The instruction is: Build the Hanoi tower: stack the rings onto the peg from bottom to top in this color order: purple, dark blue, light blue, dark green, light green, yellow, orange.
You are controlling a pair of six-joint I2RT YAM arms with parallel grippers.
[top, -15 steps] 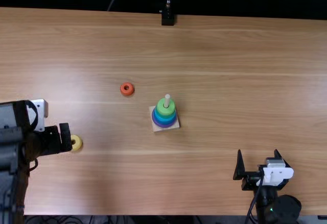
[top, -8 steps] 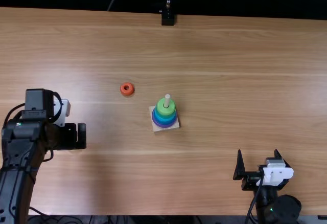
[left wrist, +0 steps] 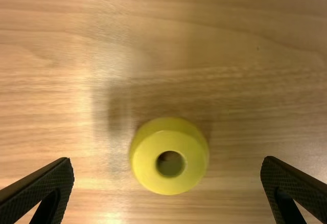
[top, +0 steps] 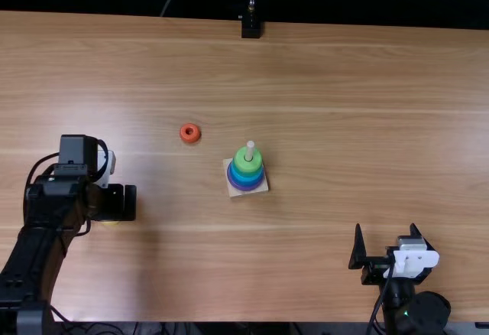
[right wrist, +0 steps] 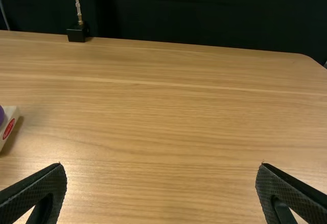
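Standing upright on its square base (top: 234,191), the peg (top: 250,148) points straight up through the stacked rings (top: 247,168) near mid-counter (top: 328,113). Left of it, the orange ring (top: 189,140) lies flat. The left claw (top: 121,203) hangs spread above the flat yellow ring (left wrist: 148,170), hole upward; the right claw (top: 386,230), also spread, points toward the far edge.

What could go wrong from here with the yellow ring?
The left claw is open above the thick, round yellow ring; closing off-centre might shove or tilt it. Little of the pale wooden peg stands above the rings, so sloppy alignment could leave yellow perched. The small, round orange ring lies loose and might get bumped.
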